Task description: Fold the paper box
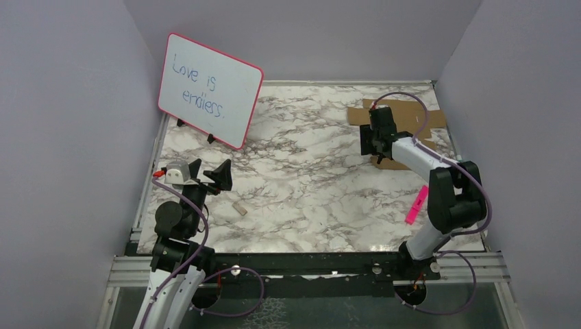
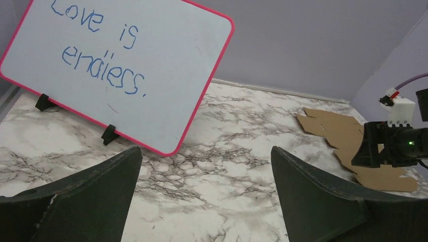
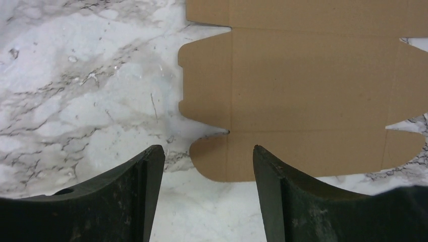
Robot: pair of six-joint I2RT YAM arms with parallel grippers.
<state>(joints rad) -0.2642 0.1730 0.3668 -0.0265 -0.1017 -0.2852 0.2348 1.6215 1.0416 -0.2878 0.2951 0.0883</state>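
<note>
One paper box [image 3: 308,85] is seen, as a flat brown cardboard sheet with flaps and notches, laid unfolded at the far right of the table [image 1: 308,171]. Two arms are counted, each with one pincer. The left pincer [image 2: 206,151] is held wide open near the table's left edge, with nothing in it. The right pincer [image 3: 207,149] is poised over a flap at the sheet's edge, jaws parted and nothing gripped; contact with the cardboard cannot be told. One pink-framed whiteboard [image 1: 210,89], inscribed "Love is endless.", is propped on two black feet at the far left. One small tan piece [image 1: 239,208] is seen near the left arm. The table is marbled white and grey and is enclosed by three plain lavender-grey walls [image 1: 301,34].
</note>
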